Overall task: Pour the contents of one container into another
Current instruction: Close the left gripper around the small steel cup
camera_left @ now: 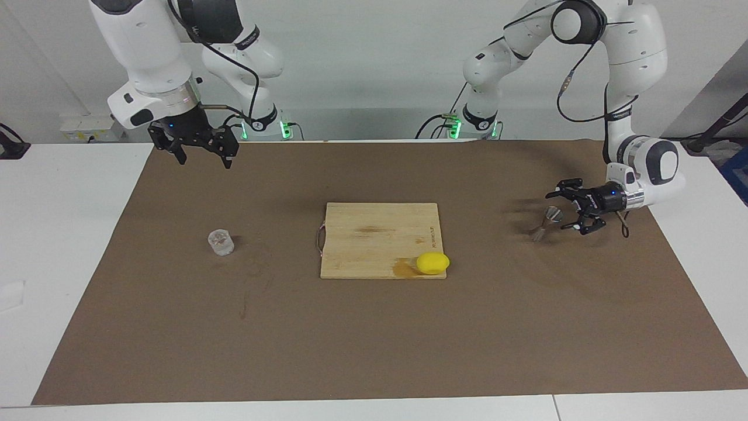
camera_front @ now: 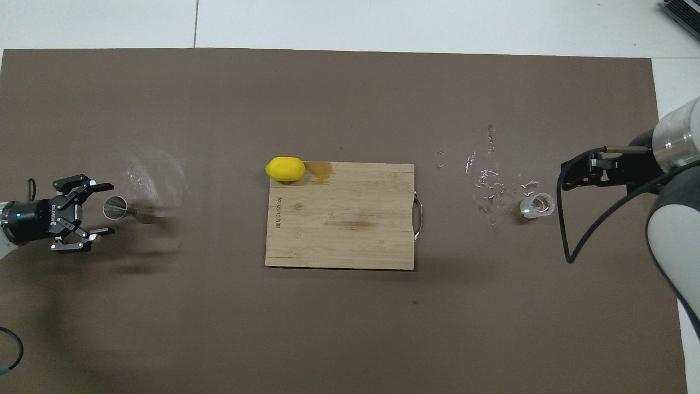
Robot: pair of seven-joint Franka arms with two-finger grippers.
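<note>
The clear glass tumbler stands on the brown mat toward the right arm's end. My right gripper is open and empty. It is raised over the mat, apart from the tumbler. The steel jigger is toward the left arm's end and stands upright, its open mouth facing up. My left gripper is low and open, with a finger on either side of the jigger's mouth, not closed on it.
A wooden cutting board lies mid-table. A yellow lemon sits at the board corner farther from the robots, toward the left arm's end. Wet splashes mark the mat beside the tumbler.
</note>
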